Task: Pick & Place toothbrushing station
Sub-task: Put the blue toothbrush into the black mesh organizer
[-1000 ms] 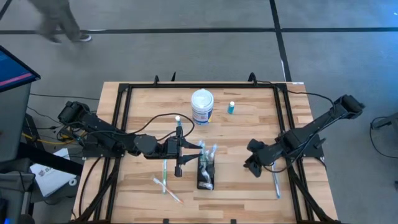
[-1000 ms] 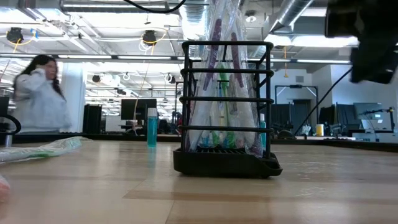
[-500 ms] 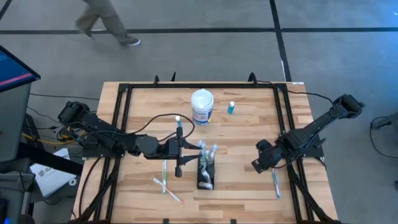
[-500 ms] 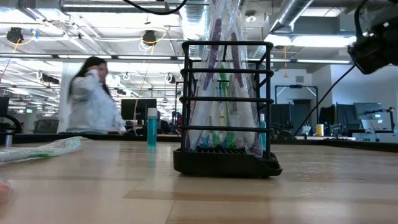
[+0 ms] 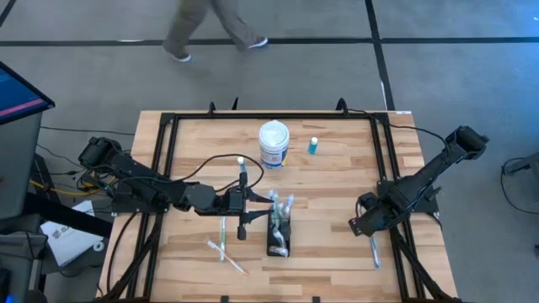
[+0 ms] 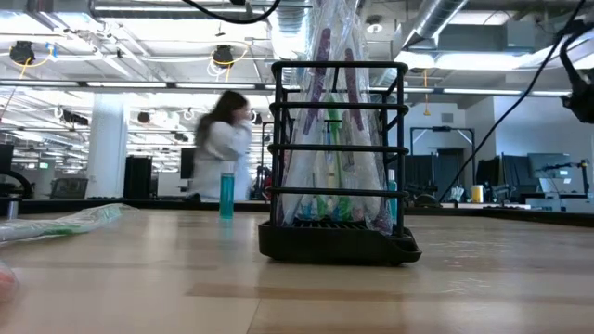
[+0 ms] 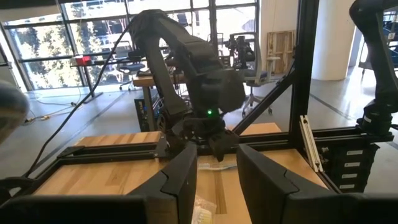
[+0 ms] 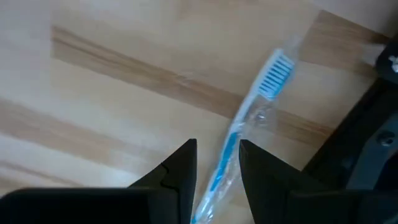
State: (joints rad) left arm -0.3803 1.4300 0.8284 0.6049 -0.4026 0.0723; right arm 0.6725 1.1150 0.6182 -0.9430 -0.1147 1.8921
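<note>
Left gripper (image 5: 253, 212) sits just left of the holder (image 5: 279, 225), fingers (image 7: 184, 180) parted by a narrow gap, nothing between them; in the left wrist view a bit of wrapped brush shows below the gap.

Right gripper (image 5: 357, 225) hangs over the right side of the table (image 5: 337, 168), fingers (image 8: 180, 169) a little apart and empty, directly above a blue toothbrush in clear wrap (image 8: 249, 127). That brush lies flat on the wood, bristle end pointing away from the gripper.

Holder is at table centre, slightly toward the front edge, standing upright on its base. From above, its long axis runs front-to-back with a slight tilt. It is packed with wrapped toothbrushes (image 6: 334, 121) standing up out of the top.

Around it:
- White tub (image 5: 274, 145) and small teal bottle (image 5: 313, 146) behind it, well apart.
- 2 more wrapped brushes (image 5: 222, 246) on the wood at front left.

A person (image 6: 221, 153) is in the room beyond.
</note>
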